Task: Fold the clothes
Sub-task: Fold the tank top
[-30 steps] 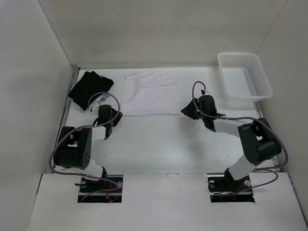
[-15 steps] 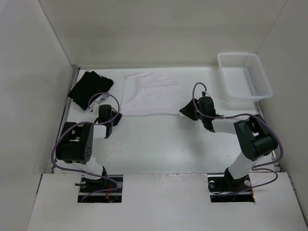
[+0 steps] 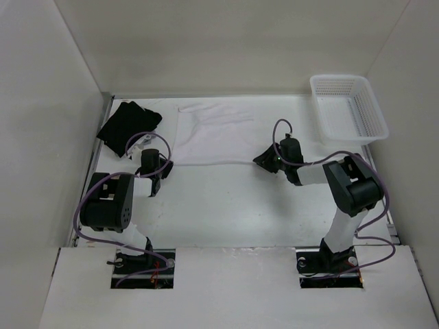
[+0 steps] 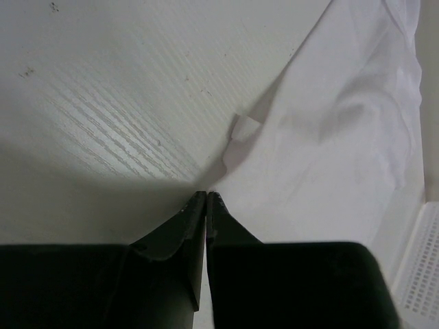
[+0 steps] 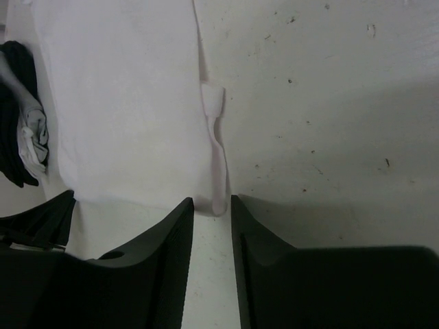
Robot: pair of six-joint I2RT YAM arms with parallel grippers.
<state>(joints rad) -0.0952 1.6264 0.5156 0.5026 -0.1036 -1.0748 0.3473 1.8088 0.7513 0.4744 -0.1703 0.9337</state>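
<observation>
The clothes (image 3: 212, 133) are one white garment lying flat at the back middle of the table. My left gripper (image 3: 167, 165) sits low at its near-left corner. In the left wrist view the jaws (image 4: 206, 195) are pressed together, with the cloth (image 4: 329, 151) edge running right into the tips. My right gripper (image 3: 260, 161) is at the near-right corner. Its fingers (image 5: 212, 203) stand apart on either side of the garment's folded hem (image 5: 217, 164), whose end lies between the tips without being pinched.
A black garment pile (image 3: 129, 125) lies at the back left, also at the left edge of the right wrist view (image 5: 17, 116). A white mesh basket (image 3: 348, 110) stands at the back right. Enclosure walls border the table on the left, back and right.
The left jaws have closed at the garment's near-left corner. The right gripper has edged left up to the near-right corner, and the hem now reaches between its fingers.
</observation>
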